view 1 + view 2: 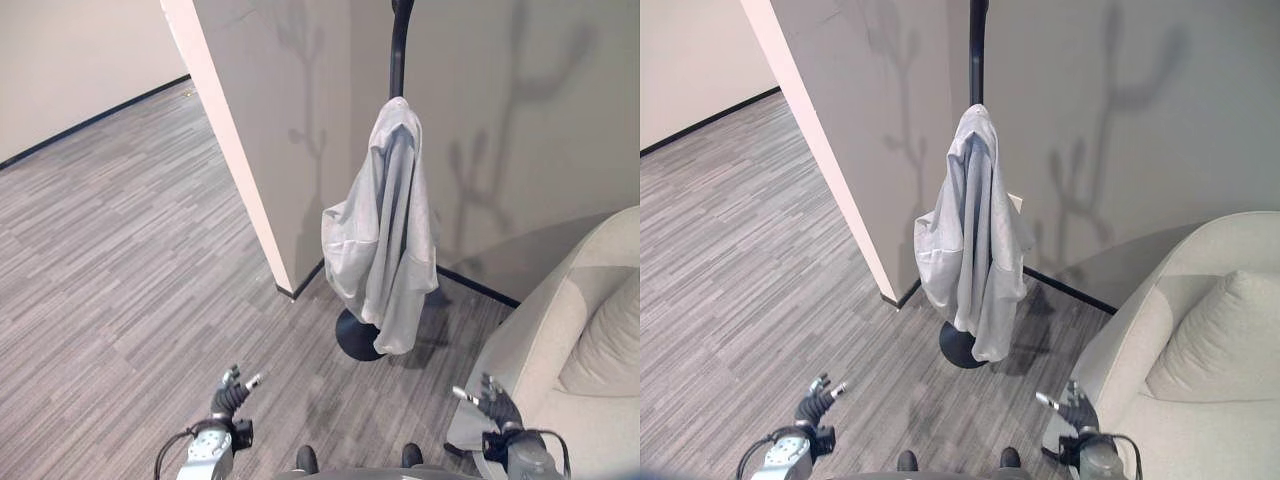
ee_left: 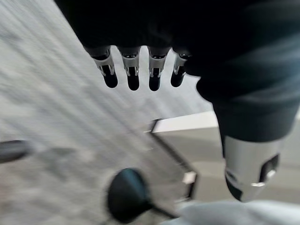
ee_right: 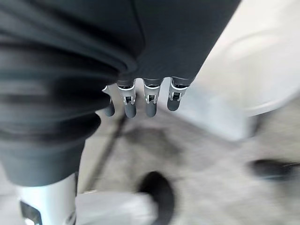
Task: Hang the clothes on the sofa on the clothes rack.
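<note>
Hanging limp on rack, 12 o'clock: grey shirt | soft, light; grasp collar | your left hand, right hand empty, fingers relaxed.

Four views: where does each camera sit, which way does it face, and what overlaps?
Left eye view: head, looking down at grey shirt on the clothes rack, sofa to the right; left hand, right hand low.
Right eye view: same scene, slightly offset.
Left wrist view: along straight fingers to the rack's base.
Right wrist view: along straight fingers to that base.
Shared: all four show the rack's base.
</note>
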Robot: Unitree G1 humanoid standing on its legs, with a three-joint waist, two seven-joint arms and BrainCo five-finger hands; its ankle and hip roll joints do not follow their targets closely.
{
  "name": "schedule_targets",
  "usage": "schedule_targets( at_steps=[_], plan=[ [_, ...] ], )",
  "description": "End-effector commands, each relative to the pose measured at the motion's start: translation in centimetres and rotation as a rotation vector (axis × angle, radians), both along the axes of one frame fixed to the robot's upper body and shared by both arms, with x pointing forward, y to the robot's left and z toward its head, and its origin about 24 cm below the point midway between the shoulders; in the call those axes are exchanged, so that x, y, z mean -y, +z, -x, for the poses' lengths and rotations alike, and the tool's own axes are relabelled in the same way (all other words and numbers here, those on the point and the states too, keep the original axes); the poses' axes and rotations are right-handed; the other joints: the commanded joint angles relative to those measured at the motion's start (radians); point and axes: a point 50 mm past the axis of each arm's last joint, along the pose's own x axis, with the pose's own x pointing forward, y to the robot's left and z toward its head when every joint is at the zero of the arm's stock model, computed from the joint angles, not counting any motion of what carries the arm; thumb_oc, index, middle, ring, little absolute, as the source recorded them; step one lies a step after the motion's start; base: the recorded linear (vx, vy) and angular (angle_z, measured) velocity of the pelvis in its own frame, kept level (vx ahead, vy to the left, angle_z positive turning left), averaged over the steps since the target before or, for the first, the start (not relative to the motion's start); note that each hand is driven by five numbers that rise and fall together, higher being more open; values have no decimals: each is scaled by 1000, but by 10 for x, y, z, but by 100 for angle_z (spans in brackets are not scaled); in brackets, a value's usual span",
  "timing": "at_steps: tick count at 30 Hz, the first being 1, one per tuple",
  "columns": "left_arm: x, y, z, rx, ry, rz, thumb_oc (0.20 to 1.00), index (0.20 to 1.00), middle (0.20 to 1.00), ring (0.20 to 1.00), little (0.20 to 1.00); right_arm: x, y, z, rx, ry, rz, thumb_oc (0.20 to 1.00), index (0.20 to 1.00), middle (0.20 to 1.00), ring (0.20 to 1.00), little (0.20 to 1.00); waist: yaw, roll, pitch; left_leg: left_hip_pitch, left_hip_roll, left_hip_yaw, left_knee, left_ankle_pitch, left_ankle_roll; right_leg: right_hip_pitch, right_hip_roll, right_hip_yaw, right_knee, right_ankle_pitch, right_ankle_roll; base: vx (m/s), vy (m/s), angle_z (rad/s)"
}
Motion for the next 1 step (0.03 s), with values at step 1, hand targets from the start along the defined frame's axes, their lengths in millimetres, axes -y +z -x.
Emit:
schedule_targets(
  at_steps=[1],
  plan=[
    [-5, 12, -31, 72, -102, -71, 1000, 1000, 1000, 1000, 1000, -10, 5, -25, 66, -19, -9, 1000, 1000, 1000, 1000, 1000, 11, -36, 39, 85, 4, 6, 8, -141, -23, 20, -68, -47, 8, -16, 63, 0, 0, 0]
  ],
)
